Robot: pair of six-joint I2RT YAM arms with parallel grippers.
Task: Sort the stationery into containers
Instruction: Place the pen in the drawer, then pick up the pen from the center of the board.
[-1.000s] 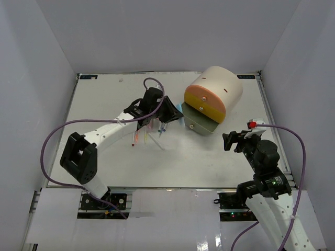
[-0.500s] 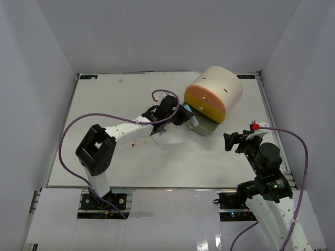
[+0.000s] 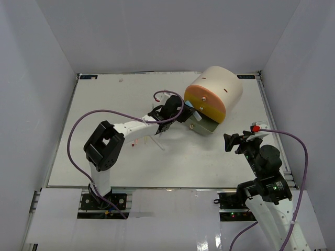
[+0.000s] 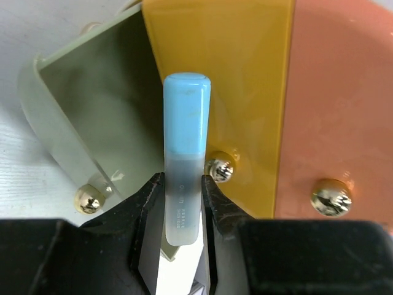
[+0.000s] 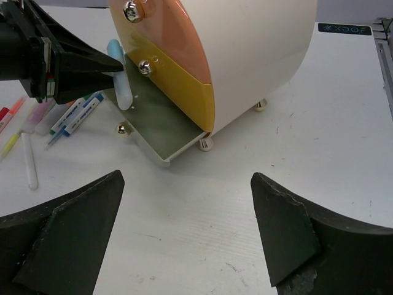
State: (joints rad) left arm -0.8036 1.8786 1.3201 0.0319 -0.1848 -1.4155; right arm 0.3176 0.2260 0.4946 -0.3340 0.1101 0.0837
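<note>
My left gripper is shut on a light-blue marker and holds it at the open grey drawer of the cream organiser, tip against the yellow drawer front. In the top view the left gripper is at the organiser's face. The marker also shows in the right wrist view. The orange-pink drawer is shut. My right gripper is open and empty above bare table, in the top view right of the grey drawer.
Several loose pens and markers lie on the table left of the organiser, partly under the left arm. White walls stand round the table. The organiser stands at the back right.
My left arm has carried the blue marker rightward from the pile of pens to the organiser's open grey drawer. The right arm has barely moved.
</note>
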